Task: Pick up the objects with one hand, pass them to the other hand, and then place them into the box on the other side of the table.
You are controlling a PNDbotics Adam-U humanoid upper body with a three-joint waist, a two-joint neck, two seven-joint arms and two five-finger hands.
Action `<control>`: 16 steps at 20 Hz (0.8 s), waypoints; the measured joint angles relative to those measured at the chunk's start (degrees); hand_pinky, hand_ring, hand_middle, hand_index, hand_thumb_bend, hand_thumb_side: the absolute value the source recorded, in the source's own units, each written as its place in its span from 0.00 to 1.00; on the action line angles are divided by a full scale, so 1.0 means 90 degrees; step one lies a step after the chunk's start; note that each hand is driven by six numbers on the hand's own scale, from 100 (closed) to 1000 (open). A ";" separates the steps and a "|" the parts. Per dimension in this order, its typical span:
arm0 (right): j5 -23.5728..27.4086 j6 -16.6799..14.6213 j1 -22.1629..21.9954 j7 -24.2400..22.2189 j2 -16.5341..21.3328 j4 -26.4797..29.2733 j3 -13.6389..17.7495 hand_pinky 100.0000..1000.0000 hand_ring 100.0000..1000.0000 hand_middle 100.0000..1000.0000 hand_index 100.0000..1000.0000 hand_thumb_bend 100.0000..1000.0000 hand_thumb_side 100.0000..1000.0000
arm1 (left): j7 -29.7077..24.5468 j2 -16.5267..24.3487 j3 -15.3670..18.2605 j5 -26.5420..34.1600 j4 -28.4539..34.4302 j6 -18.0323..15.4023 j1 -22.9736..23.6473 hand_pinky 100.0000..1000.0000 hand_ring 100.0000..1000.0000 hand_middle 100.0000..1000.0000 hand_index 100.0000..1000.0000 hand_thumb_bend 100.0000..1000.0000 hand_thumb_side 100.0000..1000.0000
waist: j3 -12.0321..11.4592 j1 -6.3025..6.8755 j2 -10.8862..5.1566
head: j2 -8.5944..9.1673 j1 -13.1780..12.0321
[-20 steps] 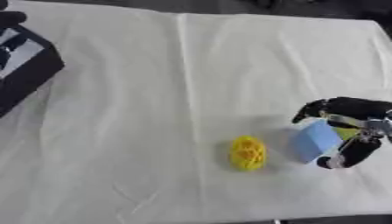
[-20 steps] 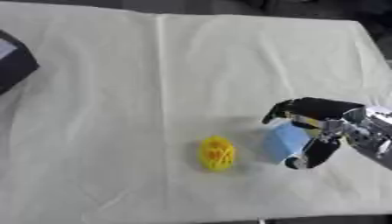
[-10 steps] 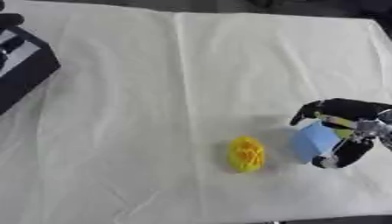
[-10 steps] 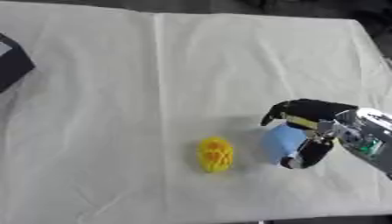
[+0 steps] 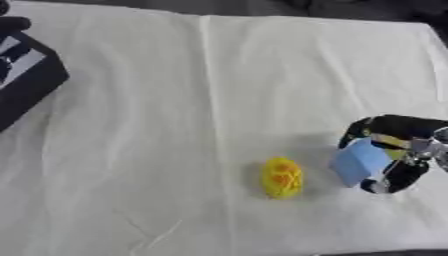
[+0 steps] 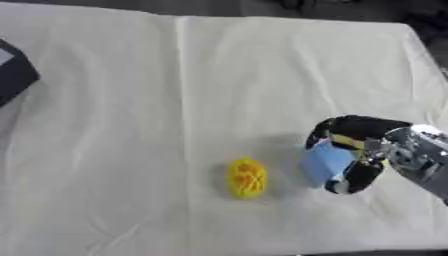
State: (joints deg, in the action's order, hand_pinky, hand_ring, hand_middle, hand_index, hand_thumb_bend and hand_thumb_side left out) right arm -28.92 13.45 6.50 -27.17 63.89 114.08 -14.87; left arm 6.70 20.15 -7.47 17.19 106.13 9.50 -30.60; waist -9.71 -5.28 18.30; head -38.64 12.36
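A light blue block [image 5: 358, 161] sits at the right of the table, held between the curled fingers and thumb of my right hand [image 6: 360, 150], which comes in from the right edge. Fingers arch over the block's top and the thumb closes under its lower right. A yellow egg-shaped object [image 5: 282, 177] lies on the white cloth just left of the block, apart from the hand. The black box [image 5: 24, 75] stands at the table's far left edge. My left hand shows at the top left, by the black box.
A white cloth [image 5: 201, 100] with creases covers the whole table. The table's near edge runs along the bottom, below the yellow object. Dark shapes lie beyond the far edge at the top.
My right hand has stayed around the blue block, with thumb and fingers drawn a little closer on it. The yellow object has not moved.
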 measured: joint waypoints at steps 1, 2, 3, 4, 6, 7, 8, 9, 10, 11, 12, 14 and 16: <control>-0.0021 -0.0003 -0.0003 -0.0036 -0.0011 0.0000 0.0000 0.97 0.87 0.79 0.82 0.37 0.00 | 0.0000 0.0000 0.0000 0.0000 0.0000 0.0000 0.0000 0.95 1.00 0.68 0.83 0.00 0.78 | 0.0001 0.0000 0.0000 | 0.0001 0.0000; -0.0047 0.0001 -0.0013 -0.0063 -0.0014 0.0000 0.0003 0.97 0.87 0.79 0.82 0.37 0.00 | -0.0001 0.0000 0.0000 0.0000 0.0000 0.0001 0.0000 0.95 1.00 0.68 0.83 0.00 0.78 | 0.0005 0.0000 0.0000 | 0.0001 0.0000; -0.0075 0.0013 -0.0035 -0.0088 -0.0014 0.0000 0.0020 0.97 0.87 0.79 0.82 0.37 0.00 | -0.0001 0.0000 0.0000 0.0000 0.0000 0.0001 0.0000 0.95 1.00 0.68 0.83 0.00 0.78 | 0.0014 0.0000 0.0000 | 0.0001 -0.0002; -0.0105 0.0035 -0.0055 -0.0110 -0.0014 0.0000 0.0047 0.97 0.87 0.79 0.82 0.37 0.00 | -0.0002 0.0000 0.0000 0.0000 0.0000 0.0002 0.0000 0.95 1.00 0.68 0.83 0.00 0.78 | 0.0024 -0.0001 0.0000 | 0.0001 -0.0007; -0.0161 0.0095 -0.0057 -0.0150 -0.0015 0.0000 0.0103 0.98 0.88 0.79 0.82 0.37 0.00 | -0.0006 0.0000 -0.0001 0.0000 0.0000 0.0006 0.0000 0.95 1.00 0.68 0.83 0.00 0.78 | 0.0028 -0.0001 0.0000 | 0.0001 -0.0014; -0.0188 0.0122 -0.0057 -0.0168 -0.0015 0.0000 0.0126 0.98 0.88 0.79 0.82 0.37 0.00 | -0.0008 0.0000 -0.0001 0.0000 0.0000 0.0008 0.0000 0.95 1.00 0.68 0.83 0.00 0.78 | 0.0030 -0.0001 0.0000 | 0.0001 -0.0014; -0.0223 0.0138 -0.0058 -0.0187 -0.0015 0.0000 0.0139 0.98 0.88 0.80 0.83 0.38 0.00 | -0.0009 0.0000 -0.0001 0.0000 0.0000 0.0009 0.0000 0.95 1.00 0.68 0.83 0.00 0.78 | 0.0030 -0.0001 0.0000 | 0.0001 -0.0014; -0.0253 0.0140 -0.0058 -0.0218 -0.0015 0.0000 0.0152 0.99 0.88 0.80 0.83 0.38 0.00 | -0.0010 0.0000 -0.0001 -0.0001 0.0000 0.0010 0.0000 0.95 1.00 0.68 0.83 0.00 0.78 | 0.0030 -0.0001 0.0000 | 0.0001 -0.0014; -0.0290 0.0128 -0.0058 -0.0252 -0.0015 0.0000 0.0154 0.99 0.88 0.80 0.84 0.38 0.00 | -0.0011 0.0000 -0.0001 -0.0001 0.0000 0.0011 0.0000 0.95 1.00 0.68 0.83 0.00 0.78 | 0.0030 -0.0001 0.0000 | 0.0001 -0.0013; -0.0327 0.0116 -0.0058 -0.0295 -0.0015 0.0000 0.0155 0.99 0.88 0.80 0.84 0.37 0.00 | -0.0011 0.0000 -0.0001 -0.0001 0.0000 0.0011 0.0000 0.95 1.00 0.68 0.83 0.00 0.78 | 0.0030 -0.0001 0.0000 | 0.0001 -0.0013; -0.0366 0.0106 -0.0058 -0.0332 -0.0015 0.0000 0.0157 0.99 0.88 0.80 0.83 0.37 0.00 | -0.0012 0.0000 -0.0002 -0.0001 0.0000 0.0011 0.0000 0.95 1.00 0.68 0.83 0.00 0.78 | 0.0030 -0.0001 0.0000 | 0.0001 -0.0013; -0.0429 0.0113 -0.0060 -0.0382 -0.0015 0.0000 0.0175 0.98 0.87 0.79 0.82 0.36 0.00 | -0.0013 0.0000 -0.0002 -0.0001 0.0000 0.0012 0.0000 0.95 1.00 0.68 0.83 0.00 0.78 | 0.0030 -0.0002 0.0000 | 0.0001 -0.0013; -0.0460 0.0154 -0.0090 -0.0372 -0.0023 0.0000 0.0214 0.97 0.86 0.76 0.79 0.34 0.00 | -0.0014 0.0000 -0.0003 -0.0001 0.0000 0.0013 0.0000 0.95 1.00 0.68 0.83 0.00 0.78 | 0.0030 -0.0003 0.0000 | 0.0001 -0.0012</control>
State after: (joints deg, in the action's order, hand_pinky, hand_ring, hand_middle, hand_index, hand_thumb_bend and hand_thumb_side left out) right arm -33.06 14.84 5.69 -30.51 63.68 114.08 -12.95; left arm 6.58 20.16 -7.49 17.18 106.13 9.61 -30.60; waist -9.44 -5.31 18.30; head -38.63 12.25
